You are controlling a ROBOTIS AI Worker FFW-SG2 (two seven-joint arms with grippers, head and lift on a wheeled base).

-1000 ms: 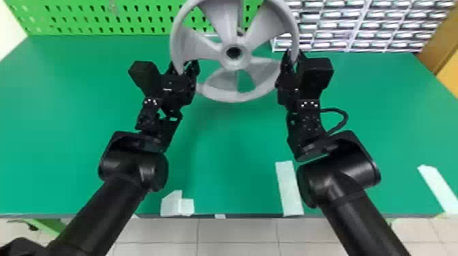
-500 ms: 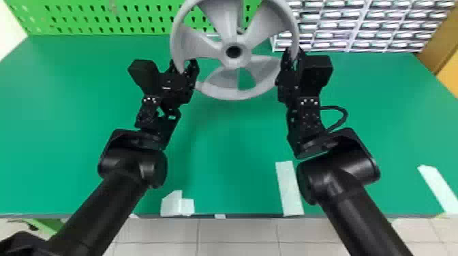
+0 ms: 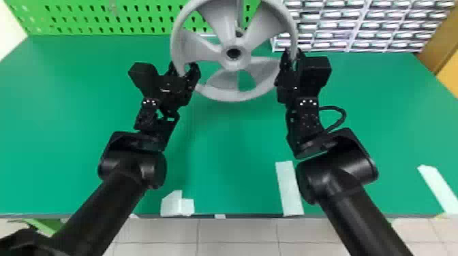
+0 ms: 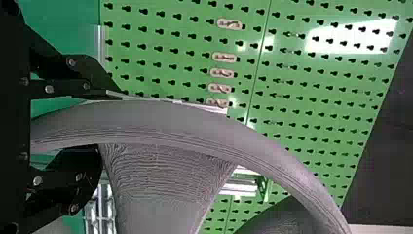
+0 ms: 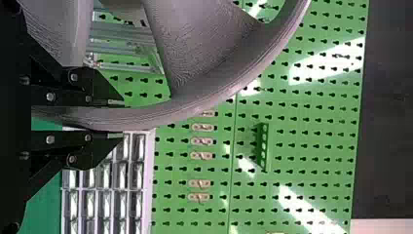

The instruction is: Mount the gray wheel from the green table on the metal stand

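Note:
The gray wheel (image 3: 235,85) is held up above the green table, its hub facing the head camera. On its left side my left gripper (image 3: 184,69) is shut on the rim, and on its right side my right gripper (image 3: 291,58) grips the rim too. In the left wrist view, the wheel (image 4: 160,122) passes between the fingers of the left gripper (image 4: 111,121). The right wrist view has the rim (image 5: 170,111) pinched by the right gripper (image 5: 122,119). Part of the metal stand (image 3: 240,15) appears behind the wheel, mostly hidden by it.
A green pegboard (image 3: 102,17) stands along the back of the green table (image 3: 231,143). At the back right is a rack of small drawers (image 3: 357,27). Pale tape strips (image 3: 289,189) lie near the table's front edge.

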